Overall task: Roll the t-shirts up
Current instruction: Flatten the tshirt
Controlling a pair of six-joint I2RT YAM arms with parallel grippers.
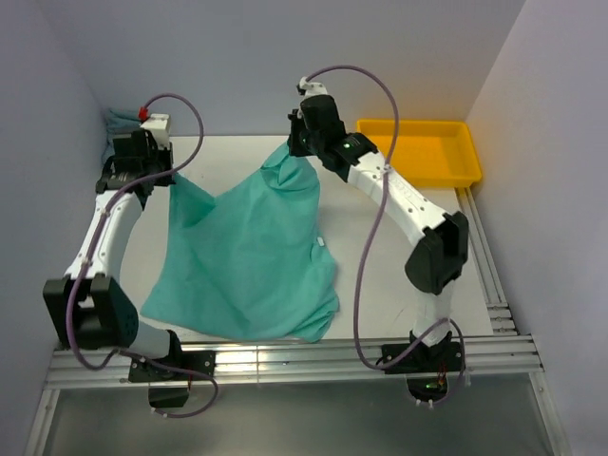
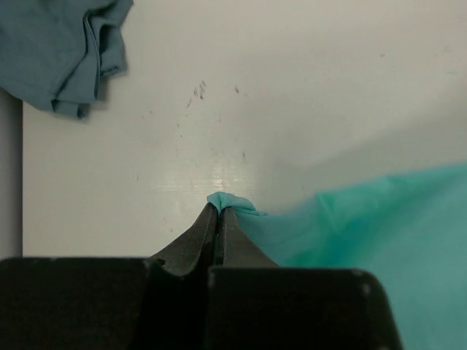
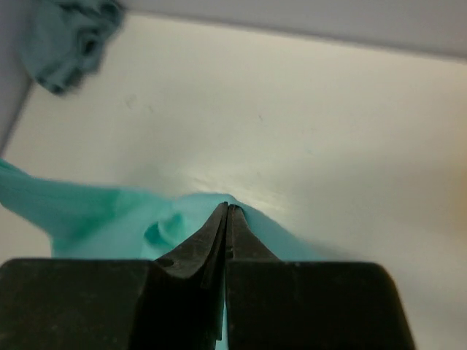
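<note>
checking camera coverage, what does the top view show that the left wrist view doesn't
Only the top view: the tray, the right gripper and the whole spread of the mint shirt, lifted at two corners. Only the left wrist view: the left gripper close up, shut on a small fold of that shirt's edge, and faint scuffs on the table. Both: the mint shirt, the grey-teal shirt bunched in the far left corner, and the table.

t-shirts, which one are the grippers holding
The mint t-shirt, spread out and pinched at its far edge by the left gripper and right gripper. The grey-teal t-shirt lies bunched in the far left corner, untouched.
</note>
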